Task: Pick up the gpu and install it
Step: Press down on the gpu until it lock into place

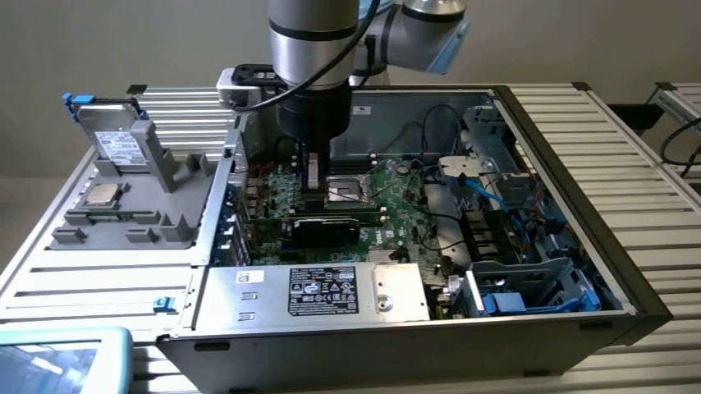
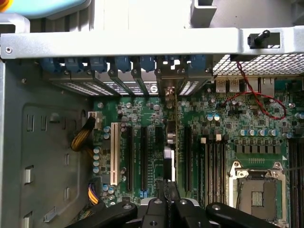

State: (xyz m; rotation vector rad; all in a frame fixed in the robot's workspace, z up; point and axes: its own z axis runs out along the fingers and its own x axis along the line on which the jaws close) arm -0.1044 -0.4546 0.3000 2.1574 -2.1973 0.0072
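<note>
The black gripper (image 2: pixel 167 199) hangs over the large green motherboard (image 2: pixel 199 142), its fingers pinched together on the top edge of the thin green gpu card (image 2: pixel 171 137). The card stands upright, edge-on, among the long black expansion slots (image 2: pixel 142 156), with a white slot (image 2: pixel 114 154) further off. The card's far end meets the row of blue slot clips (image 2: pixel 123 64) under the grey metal case rail (image 2: pixel 123 42). The silver processor socket (image 2: pixel 259 190) sits just beyond the memory slots (image 2: pixel 216 164).
</note>
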